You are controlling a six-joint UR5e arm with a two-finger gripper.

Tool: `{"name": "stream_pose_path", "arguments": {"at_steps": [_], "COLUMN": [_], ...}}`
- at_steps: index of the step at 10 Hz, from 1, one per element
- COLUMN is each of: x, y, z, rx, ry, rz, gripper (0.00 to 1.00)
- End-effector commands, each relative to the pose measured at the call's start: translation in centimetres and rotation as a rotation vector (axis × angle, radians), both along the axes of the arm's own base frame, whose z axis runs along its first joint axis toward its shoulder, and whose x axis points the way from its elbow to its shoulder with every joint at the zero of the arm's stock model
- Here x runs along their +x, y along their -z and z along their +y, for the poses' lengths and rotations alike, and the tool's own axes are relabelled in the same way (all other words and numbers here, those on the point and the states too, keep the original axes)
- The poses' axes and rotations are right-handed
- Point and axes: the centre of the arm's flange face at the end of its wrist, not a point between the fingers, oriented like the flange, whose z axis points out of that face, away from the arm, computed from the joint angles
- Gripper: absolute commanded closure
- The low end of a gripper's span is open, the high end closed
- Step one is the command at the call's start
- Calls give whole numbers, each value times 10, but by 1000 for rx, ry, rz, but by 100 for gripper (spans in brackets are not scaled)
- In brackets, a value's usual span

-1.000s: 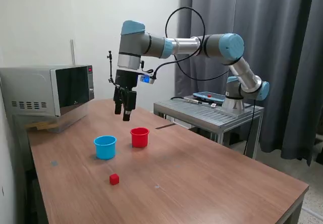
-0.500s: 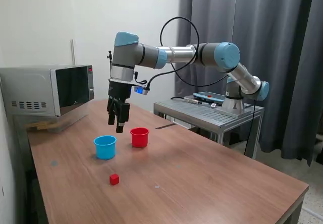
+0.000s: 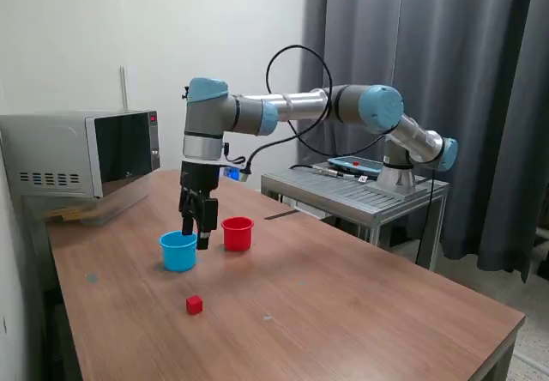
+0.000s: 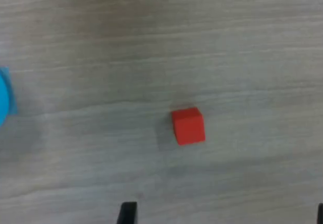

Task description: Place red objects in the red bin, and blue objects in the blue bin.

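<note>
The small matte red cube point(image 3: 195, 305) lying alone on the wooden desk point(image 3: 360, 312), near the light-blue plastic cup point(image 3: 178, 250), looks light and rigid, best pinched across two opposite flat faces; the hand point(image 3: 199, 237) seems spread and empty.

A single small matte red cube point(image 3: 195, 305) sits flat on the table, alone on bare wood; in the wrist view the red cube point(image 4: 188, 126) appears slightly turned against the wood grain. The light-blue cup point(image 3: 178, 250) stands upright and open-mouthed, well apart from the cube; only a sliver of its rim point(image 4: 3, 100) shows at the edge of the wrist view. The red cup point(image 3: 238, 233) stands upright just beside the blue one, on the exterior view's right of it, the two not touching. What either cup contains cannot be seen. No blue cube is visible.
</note>
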Motion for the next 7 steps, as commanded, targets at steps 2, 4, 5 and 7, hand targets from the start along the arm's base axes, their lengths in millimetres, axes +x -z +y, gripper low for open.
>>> {"name": "stream_pose_path", "arguments": {"at_steps": [2, 4, 5, 7], "x": [-6, -8, -9, -10], "y": [35, 48, 56, 64], "z": [-2, -7, -8, -8], "rx": [-6, -30, -33, -31], "ry": [3, -6, -6, -6], "rz": [-25, -32, -37, -40], "gripper": [0, 0, 0, 0]}}
